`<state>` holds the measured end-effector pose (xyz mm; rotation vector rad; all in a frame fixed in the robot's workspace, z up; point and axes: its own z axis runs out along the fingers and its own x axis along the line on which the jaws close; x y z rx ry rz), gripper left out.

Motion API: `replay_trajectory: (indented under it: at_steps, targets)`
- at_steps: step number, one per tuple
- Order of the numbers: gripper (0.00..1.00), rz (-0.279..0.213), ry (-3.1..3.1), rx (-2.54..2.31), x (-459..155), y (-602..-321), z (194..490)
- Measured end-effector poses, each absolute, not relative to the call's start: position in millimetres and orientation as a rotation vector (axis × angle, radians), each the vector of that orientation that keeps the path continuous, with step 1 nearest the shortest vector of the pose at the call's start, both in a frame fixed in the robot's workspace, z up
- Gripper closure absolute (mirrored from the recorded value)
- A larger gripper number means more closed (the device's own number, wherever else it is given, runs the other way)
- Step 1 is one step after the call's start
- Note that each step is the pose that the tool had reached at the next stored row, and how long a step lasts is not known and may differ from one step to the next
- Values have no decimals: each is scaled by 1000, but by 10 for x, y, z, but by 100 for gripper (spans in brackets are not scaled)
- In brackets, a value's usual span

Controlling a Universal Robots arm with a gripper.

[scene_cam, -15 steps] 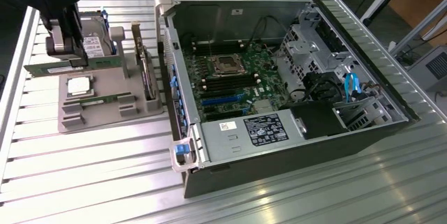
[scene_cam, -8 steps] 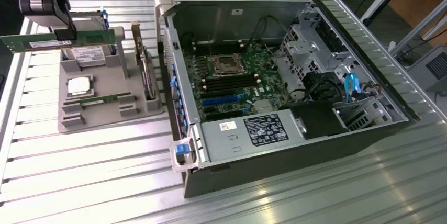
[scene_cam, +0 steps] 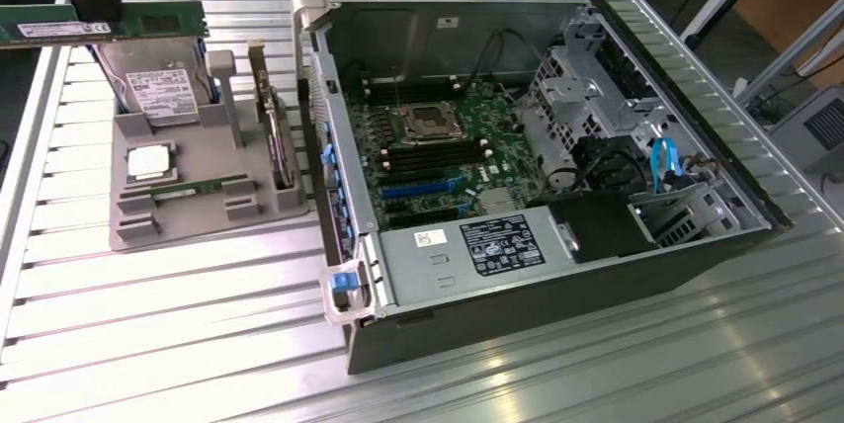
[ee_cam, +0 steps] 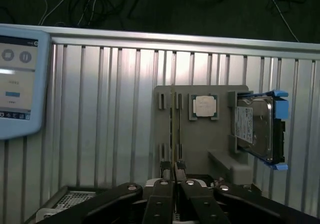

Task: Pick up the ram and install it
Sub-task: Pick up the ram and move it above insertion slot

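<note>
The ram (scene_cam: 145, 20), a long green stick, hangs level in the air at the exterior view's far left, above the grey parts holder (scene_cam: 138, 235). My gripper (scene_cam: 95, 26) is shut on it near its middle. In the wrist view the fingertips of the gripper (ee_cam: 173, 176) sit close together, high over the holder (ee_cam: 220, 139). A second ram stick (scene_cam: 188, 189) stands on edge in the holder's slot (ee_cam: 172, 129), beside the square processor chip (ee_cam: 205, 105). The open computer case (scene_cam: 356, 275) lies in the middle of the table, its motherboard (scene_cam: 436, 161) exposed.
The holder also carries a hard drive (scene_cam: 158, 87) with blue rails (ee_cam: 277, 108) and an upright expansion card (scene_cam: 273, 126). A touchscreen pendant (ee_cam: 15, 83) lies on the slatted metal table (scene_cam: 172, 344). Drive cages and cables (scene_cam: 659, 161) fill the case's right end.
</note>
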<state>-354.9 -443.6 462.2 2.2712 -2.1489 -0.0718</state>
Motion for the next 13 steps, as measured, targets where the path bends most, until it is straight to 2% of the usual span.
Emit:
replay_trajectory:
  at_steps: [6,13]
  targets:
    - [88,-72,-2149,2271,-3549,-4436,5153]
    - [88,-72,-2149,2271,-3549,-4436,5607]
